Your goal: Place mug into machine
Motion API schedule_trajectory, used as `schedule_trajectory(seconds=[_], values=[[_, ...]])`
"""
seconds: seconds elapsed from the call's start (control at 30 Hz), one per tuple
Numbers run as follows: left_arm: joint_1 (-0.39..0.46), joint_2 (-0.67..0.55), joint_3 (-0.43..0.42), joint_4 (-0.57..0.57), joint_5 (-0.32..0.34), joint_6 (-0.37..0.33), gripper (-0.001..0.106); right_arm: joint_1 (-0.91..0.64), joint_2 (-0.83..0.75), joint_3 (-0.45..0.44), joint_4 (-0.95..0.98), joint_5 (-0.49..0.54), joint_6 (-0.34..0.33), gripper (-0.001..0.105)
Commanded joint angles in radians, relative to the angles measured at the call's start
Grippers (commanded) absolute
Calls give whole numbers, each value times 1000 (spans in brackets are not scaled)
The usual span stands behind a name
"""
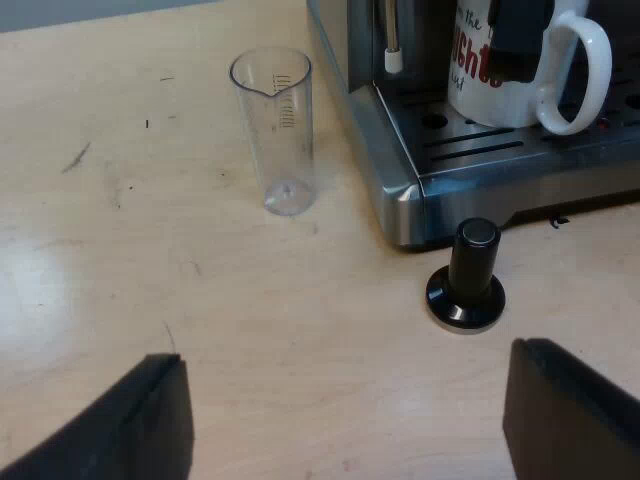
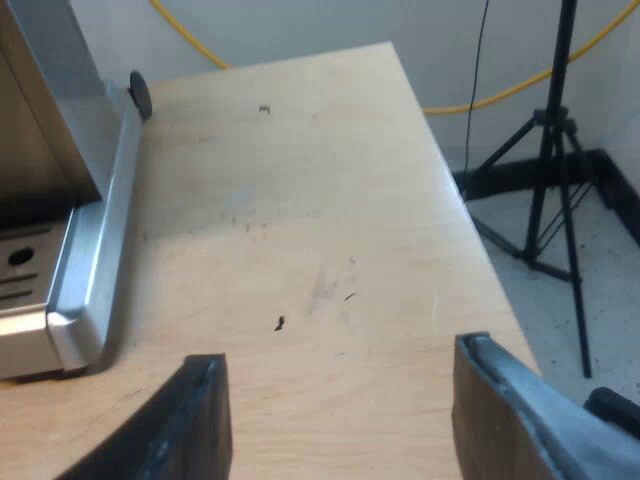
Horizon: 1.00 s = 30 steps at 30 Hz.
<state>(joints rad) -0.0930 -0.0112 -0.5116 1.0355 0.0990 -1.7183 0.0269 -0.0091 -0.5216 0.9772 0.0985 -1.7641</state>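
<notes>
Light wooden table (image 1: 250, 340), faintly scuffed. On it stand a silver espresso machine (image 1: 395, 185), a clear measuring glass (image 1: 272, 130) upright near its side, and a black-knobbed tamper (image 1: 466, 278) just beside its corner.

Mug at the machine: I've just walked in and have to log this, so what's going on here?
The white mug stands on the drip tray of the espresso machine; neither gripper holds it. The left gripper hangs over the table, fingers apart and empty, near an upright black tamper and measuring glass. The right gripper, fingers also apart, holds nothing beside the machine's base.
</notes>
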Motion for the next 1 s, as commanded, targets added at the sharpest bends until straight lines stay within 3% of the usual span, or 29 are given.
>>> schedule_trajectory(seconds=[0.03,0.17,1.0], values=[[4,-141,-5,-15,-14,-5,66,0,-43,5,-4,-9,-12,51],[4,-141,-5,-15,-14,-5,66,0,-43,7,30,-6,15,51],[4,-141,-5,-15,-14,-5,66,0,-43,7,30,-6,15,51]])
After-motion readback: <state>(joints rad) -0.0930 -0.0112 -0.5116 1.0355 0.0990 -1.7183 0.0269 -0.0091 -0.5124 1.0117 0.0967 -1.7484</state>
